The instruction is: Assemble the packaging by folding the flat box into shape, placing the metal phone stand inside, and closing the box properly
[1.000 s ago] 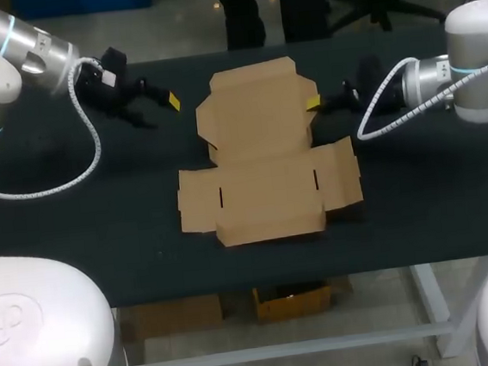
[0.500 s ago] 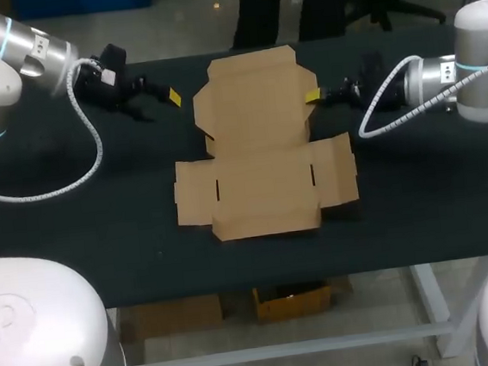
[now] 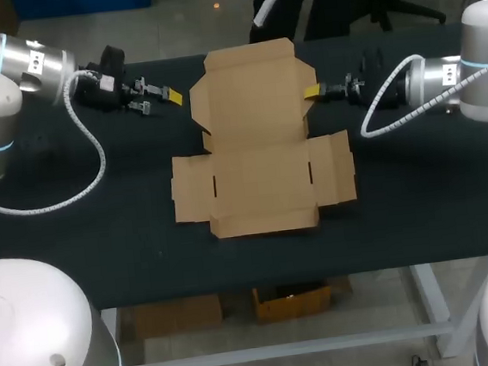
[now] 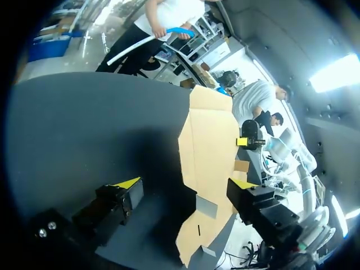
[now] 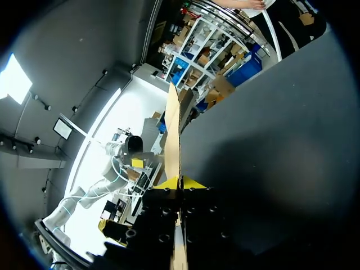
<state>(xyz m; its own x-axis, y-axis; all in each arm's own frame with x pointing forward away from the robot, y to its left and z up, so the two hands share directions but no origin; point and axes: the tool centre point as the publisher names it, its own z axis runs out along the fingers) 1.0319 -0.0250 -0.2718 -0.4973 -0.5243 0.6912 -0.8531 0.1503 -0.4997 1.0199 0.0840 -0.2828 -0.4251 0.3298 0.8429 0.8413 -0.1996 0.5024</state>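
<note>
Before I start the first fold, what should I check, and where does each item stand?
1. Grip: right jaws shut on the cardboard box edge: ok.
2. Free arm: left jaws open, clear of the box: ok.
3. Box folded into shape: not ok, panels spread out.
4. Part ready: metal phone stand in sight: not ok, absent from every view.
5. Box wholly on the table: not ok, far panel held up by the right gripper.

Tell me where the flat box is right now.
In the head view the flat box lies unfolded at the middle of the table, the right edge of its far panel pinched by the right gripper.
</note>
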